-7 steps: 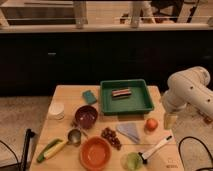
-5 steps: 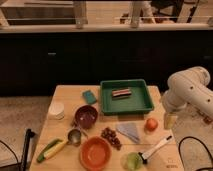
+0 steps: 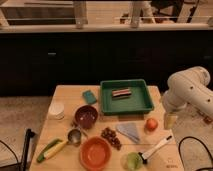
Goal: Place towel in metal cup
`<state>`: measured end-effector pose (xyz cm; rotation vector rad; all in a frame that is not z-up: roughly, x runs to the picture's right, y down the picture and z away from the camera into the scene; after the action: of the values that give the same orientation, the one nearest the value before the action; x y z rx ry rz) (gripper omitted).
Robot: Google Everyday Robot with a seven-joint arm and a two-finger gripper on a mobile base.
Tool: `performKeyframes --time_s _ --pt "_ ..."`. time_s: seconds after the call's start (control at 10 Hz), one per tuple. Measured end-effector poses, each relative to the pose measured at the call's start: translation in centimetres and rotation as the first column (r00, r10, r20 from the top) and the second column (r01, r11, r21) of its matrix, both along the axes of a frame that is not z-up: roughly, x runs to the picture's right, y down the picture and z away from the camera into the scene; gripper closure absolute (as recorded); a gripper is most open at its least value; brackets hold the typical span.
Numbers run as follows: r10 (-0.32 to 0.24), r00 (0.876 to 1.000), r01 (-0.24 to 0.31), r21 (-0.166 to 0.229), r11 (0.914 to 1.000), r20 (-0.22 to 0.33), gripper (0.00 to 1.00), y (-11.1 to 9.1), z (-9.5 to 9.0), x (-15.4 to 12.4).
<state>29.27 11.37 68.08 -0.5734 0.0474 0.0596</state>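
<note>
At the right edge of the table [image 3: 65, 97], my claw [image 3: 170, 121] hangs near the red fruit [image 3: 151, 124]; grip state: can't tell. Towel [image 3: 129, 131] lies flat, pale blue, roughly triangular, between grapes [image 3: 111, 136] and fruit, with bare wood behind it. Metal cup [image 3: 74, 136] sits well left.

diff vs 0.7 s and 0.5 s ago: no visible change | tool [image 3: 170, 120]: no shift, hangs high over the bench [image 3: 67, 97] edge, just beside the red fruit [image 3: 151, 124] | arm [image 3: 192, 90] pose: no shift
</note>
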Motion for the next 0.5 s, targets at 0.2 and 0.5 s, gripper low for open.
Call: performKeyframes --time_s 0.2,0.5 --pt "0.0 1.0 0.0 0.0 1.0 0.0 0.2 0.0 0.0 0.0" --pt "0.0 1.0 0.0 0.002 1.0 -0.001 0.2 -0.08 -0.08 0.04"
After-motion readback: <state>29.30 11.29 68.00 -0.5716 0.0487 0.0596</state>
